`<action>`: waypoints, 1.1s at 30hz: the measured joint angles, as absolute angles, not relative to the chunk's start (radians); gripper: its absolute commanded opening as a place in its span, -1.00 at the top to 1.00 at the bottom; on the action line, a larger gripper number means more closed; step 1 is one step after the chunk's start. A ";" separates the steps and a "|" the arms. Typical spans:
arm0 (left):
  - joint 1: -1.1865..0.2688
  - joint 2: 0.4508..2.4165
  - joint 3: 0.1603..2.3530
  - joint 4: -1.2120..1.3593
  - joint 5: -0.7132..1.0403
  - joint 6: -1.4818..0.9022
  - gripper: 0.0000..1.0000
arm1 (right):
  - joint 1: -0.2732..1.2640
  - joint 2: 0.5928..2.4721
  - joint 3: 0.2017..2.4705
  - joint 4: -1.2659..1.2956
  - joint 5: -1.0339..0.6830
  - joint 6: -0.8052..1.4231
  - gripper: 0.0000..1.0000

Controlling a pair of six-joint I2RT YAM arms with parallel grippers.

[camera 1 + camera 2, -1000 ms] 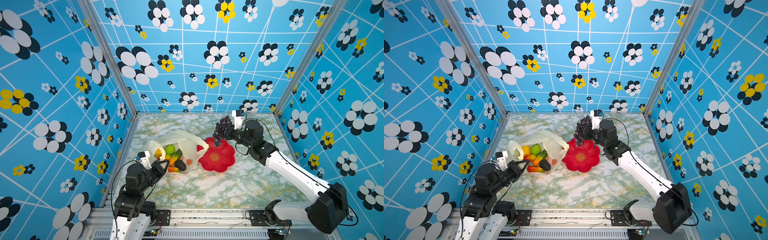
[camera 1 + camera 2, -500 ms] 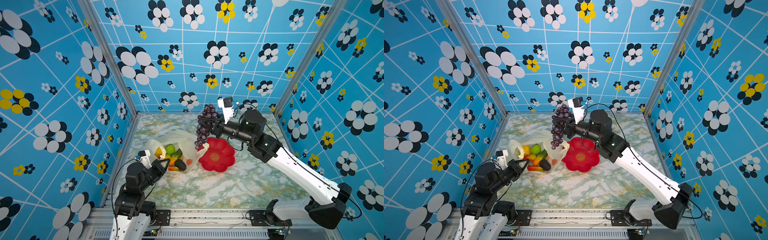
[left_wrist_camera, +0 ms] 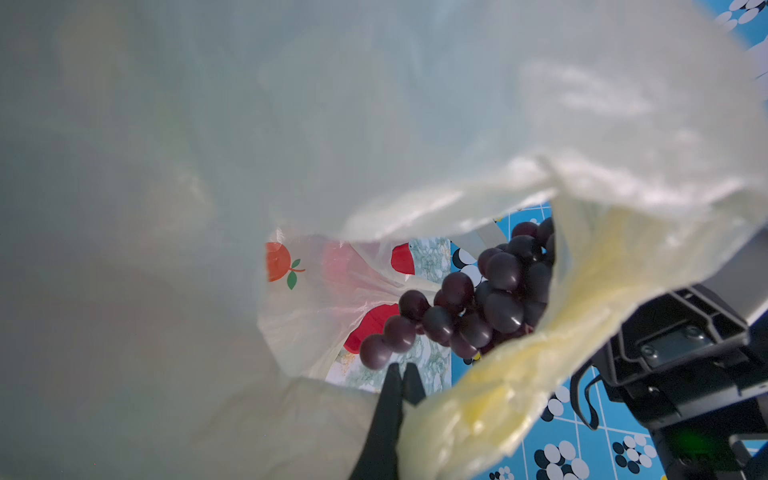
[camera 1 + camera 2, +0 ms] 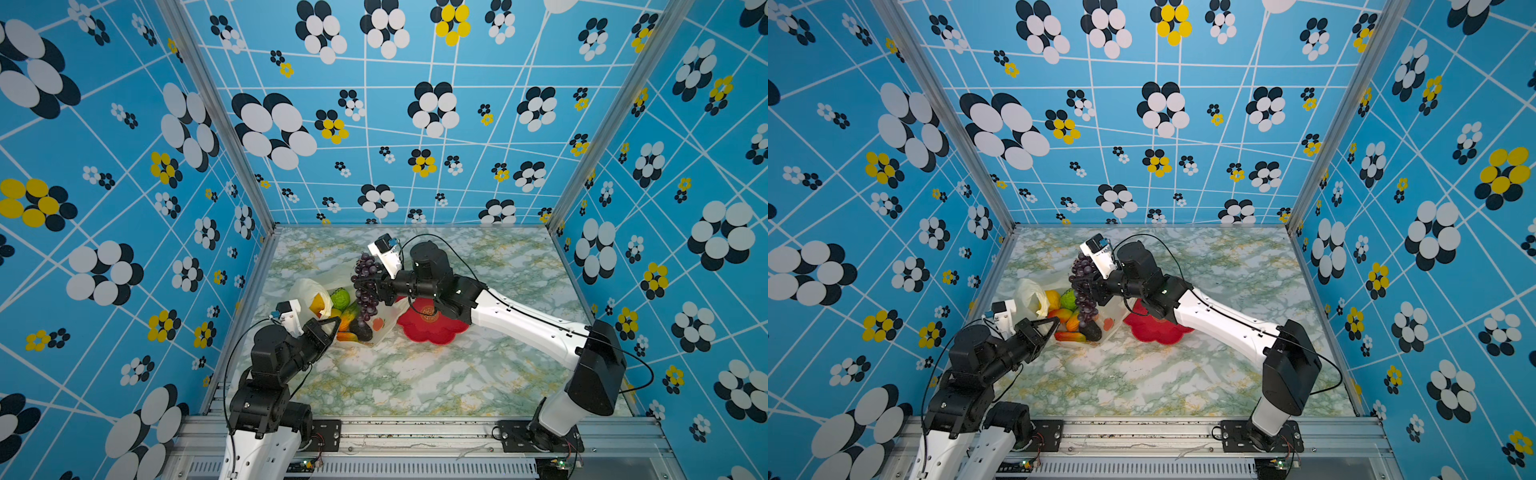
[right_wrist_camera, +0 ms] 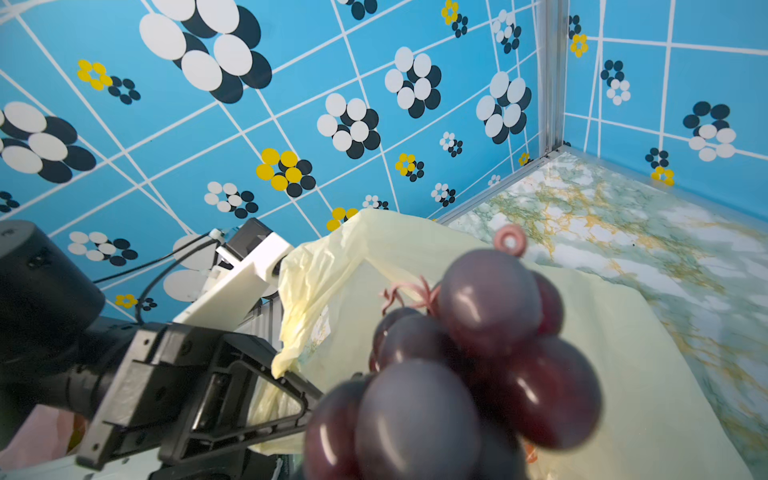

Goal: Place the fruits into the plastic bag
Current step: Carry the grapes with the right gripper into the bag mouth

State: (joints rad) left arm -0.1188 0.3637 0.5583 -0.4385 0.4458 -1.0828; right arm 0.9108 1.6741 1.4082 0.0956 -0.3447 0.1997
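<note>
One dark purple grape bunch (image 4: 366, 291) hangs over the open mouth of the plastic bag (image 4: 307, 291), clamped partway down between the jaws of the right gripper (image 4: 374, 286). Several toy fruits lie inside the bag: a bumpy green ball (image 4: 340, 298), a dark avocado (image 4: 361, 330) and orange pieces. The left gripper (image 4: 331, 326), its fingers (image 3: 390, 399) pressed together, pinches the bag's near rim. Just beside the bag, a red flower-shaped dish (image 4: 432, 332) rests on the marble tabletop (image 4: 415, 374), under the right arm.
</note>
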 measured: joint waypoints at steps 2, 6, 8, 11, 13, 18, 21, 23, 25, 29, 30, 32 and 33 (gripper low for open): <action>-0.119 0.365 0.558 -0.433 0.447 -1.085 1.00 | 0.911 1.694 1.380 0.142 -0.362 0.154 0.33; -0.119 0.366 0.558 -0.423 0.450 -1.089 1.00 | 0.911 1.756 1.348 0.198 -0.424 0.069 0.33; -0.119 0.366 0.558 -0.423 0.450 -1.089 1.00 | 0.911 1.795 1.339 0.215 -0.461 0.023 0.33; -0.119 0.366 0.558 -0.423 0.450 -1.089 1.00 | 0.912 1.832 1.327 0.215 -0.508 -0.053 0.33; -0.119 0.366 0.558 -0.423 0.450 -1.089 1.00 | 0.914 1.841 1.326 0.192 -0.526 -0.119 0.32; -0.119 0.366 0.558 -0.422 0.450 -1.089 1.00 | 0.939 1.855 1.381 0.022 -0.527 -0.314 0.28; -0.119 0.366 0.558 -0.421 0.450 -1.089 1.00 | 0.963 1.893 1.462 -0.102 -0.500 -0.411 0.28; -0.119 0.366 0.558 -0.421 0.454 -1.089 1.00 | 0.974 1.923 1.510 -0.160 -0.478 -0.443 0.28; -0.119 0.366 0.558 -0.419 0.457 -1.090 1.00 | 0.979 1.961 1.564 -0.222 -0.455 -0.461 0.28; -0.119 0.364 0.558 -0.418 0.457 -1.092 1.00 | 0.979 2.050 1.688 -0.308 -0.403 -0.454 0.09; -0.119 0.364 0.558 -0.418 0.457 -1.092 1.00 | 0.979 2.068 1.712 -0.322 -0.392 -0.445 0.01; -0.119 0.363 0.558 -0.418 0.457 -1.092 1.00 | 0.979 2.109 1.772 -0.361 -0.361 -0.432 -0.14; -0.119 0.364 0.558 -0.418 0.457 -1.092 1.00 | 0.979 2.124 1.793 -0.373 -0.348 -0.423 -0.19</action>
State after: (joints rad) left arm -0.1188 0.3637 0.5583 -0.4183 0.4572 -1.0924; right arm 0.9787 2.1242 1.7927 -0.3725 -0.3485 -0.4232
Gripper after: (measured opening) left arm 0.044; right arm 0.554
